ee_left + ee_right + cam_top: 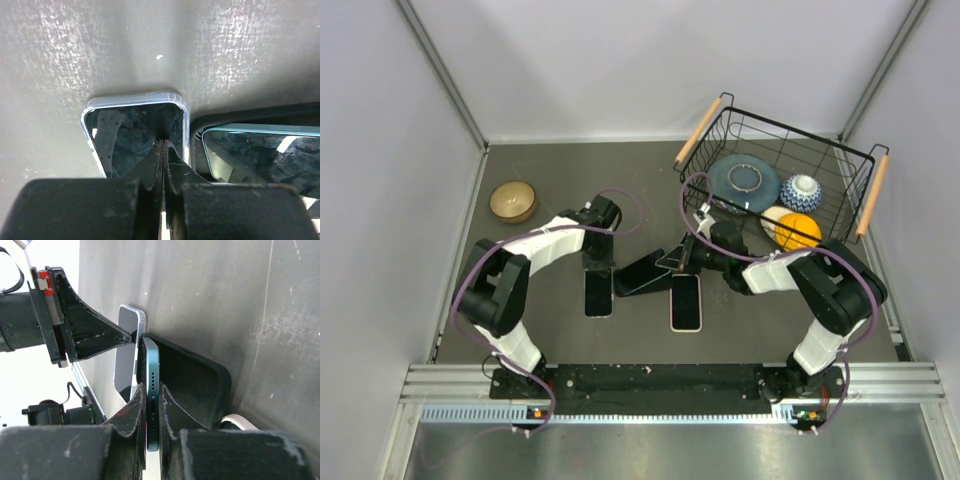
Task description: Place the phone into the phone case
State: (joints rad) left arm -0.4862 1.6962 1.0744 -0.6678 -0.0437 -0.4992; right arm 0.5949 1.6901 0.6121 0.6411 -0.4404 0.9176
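L to R as I see it: wooden bowl [513,200] far left. L gripper [163,150] fully closed, empty, tips on screen of silver-edged phone [134,131] lying flat. Just beside it, black phone case [192,385], tilted up. R gripper [152,392] clamped on teal phone [151,365], which stands on edge, partly in case. White-edged phone [686,302] flat nearby. Wire basket [760,125] w/ dishes back right.

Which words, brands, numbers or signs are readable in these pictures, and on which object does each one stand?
There are none to read. The teal-edged phone, the black phone case and the silver-edged phone bear no visible print, logo or number in any view.
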